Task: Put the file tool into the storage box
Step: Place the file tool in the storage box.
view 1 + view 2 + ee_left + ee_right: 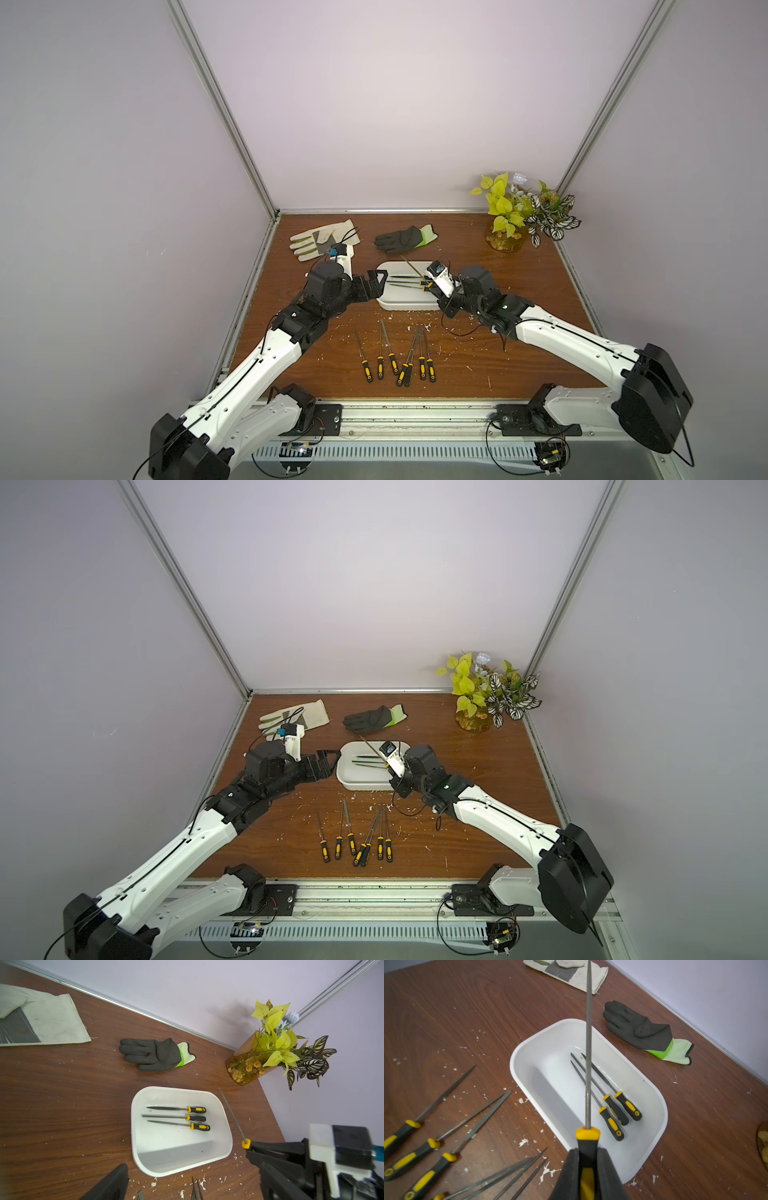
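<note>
While the file tool (588,1064) is clamped by its black-and-yellow handle in the right gripper (588,1152), its shaft is held tilted above the right-hand end of the storage box (180,1147), which is set on the bench (540,266) toward the far edge. Three files (176,1115) are seen lying inside. Both arms are stretched forward from the near edge. The left gripper (379,279) is held, jaws apart, just beside the box's left-hand end.

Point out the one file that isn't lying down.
The file clamped by its handle in the right pincer, raised off the table; three others lie in the storage box, the rest on the table.
</note>
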`<move>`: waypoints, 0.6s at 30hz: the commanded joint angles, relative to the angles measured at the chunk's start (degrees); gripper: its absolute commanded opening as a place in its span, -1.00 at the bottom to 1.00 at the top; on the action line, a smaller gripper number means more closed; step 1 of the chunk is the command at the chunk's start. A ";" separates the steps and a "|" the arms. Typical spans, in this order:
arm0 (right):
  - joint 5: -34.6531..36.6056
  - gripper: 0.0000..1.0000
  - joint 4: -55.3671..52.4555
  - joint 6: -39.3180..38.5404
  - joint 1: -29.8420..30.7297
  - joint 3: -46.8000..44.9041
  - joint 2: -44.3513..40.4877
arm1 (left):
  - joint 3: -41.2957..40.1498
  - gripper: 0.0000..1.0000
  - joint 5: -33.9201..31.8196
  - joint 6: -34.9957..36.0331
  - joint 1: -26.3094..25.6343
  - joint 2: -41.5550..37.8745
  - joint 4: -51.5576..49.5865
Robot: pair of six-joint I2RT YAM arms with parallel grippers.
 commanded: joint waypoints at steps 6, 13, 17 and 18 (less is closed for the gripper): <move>-7.74 -1.00 12.18 -15.06 -4.39 -2.75 3.85 | -2.42 1.00 -0.27 1.47 1.97 -2.94 -0.54; -12.83 -1.00 6.31 -15.74 -6.16 4.34 12.93 | -4.26 1.00 1.11 0.89 4.70 -2.89 0.25; -15.85 -0.99 -1.53 -15.59 -6.16 9.24 17.36 | -5.78 1.00 1.22 0.56 5.36 -4.63 1.89; -16.48 -0.95 -2.30 -15.53 -6.16 9.63 17.95 | -5.75 1.00 1.24 0.58 5.38 -4.53 1.82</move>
